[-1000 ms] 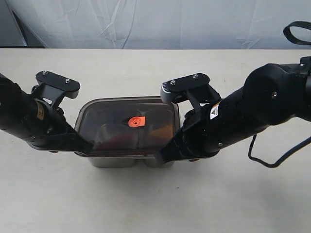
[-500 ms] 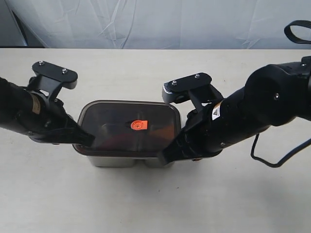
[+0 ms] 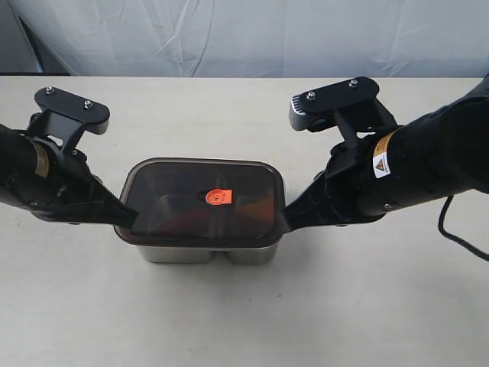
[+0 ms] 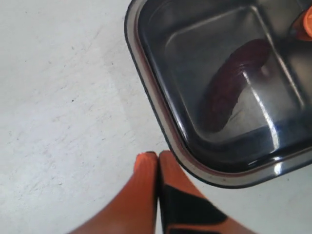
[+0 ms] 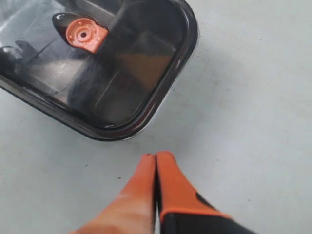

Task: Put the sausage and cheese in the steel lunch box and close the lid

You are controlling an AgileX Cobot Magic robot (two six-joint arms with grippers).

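Note:
The dark translucent lid (image 3: 200,200) with its orange valve tab (image 3: 216,196) lies flat on the steel lunch box (image 3: 202,253). Through the lid (image 4: 195,78) the red sausage (image 4: 234,83) shows in one compartment. An orange-brown shape, probably the cheese (image 5: 148,66), shows dimly in the other under the lid (image 5: 105,73), near the tab (image 5: 85,33). My left gripper (image 3: 128,219) is shut and empty just off the lid's left edge; its tips (image 4: 157,157) sit beside the corner. My right gripper (image 3: 286,223) is shut and empty, its tips (image 5: 155,158) a little off the right corner.
The box stands on a pale table (image 3: 244,321). A white cloth backdrop (image 3: 244,34) hangs behind the far edge. A black cable (image 3: 458,237) trails at the right edge beside the right arm.
The lid went from tilted to lying flat on the box. Both arms lifted: the left gripper rose by the lid's left edge, the right gripper drew back to the right.

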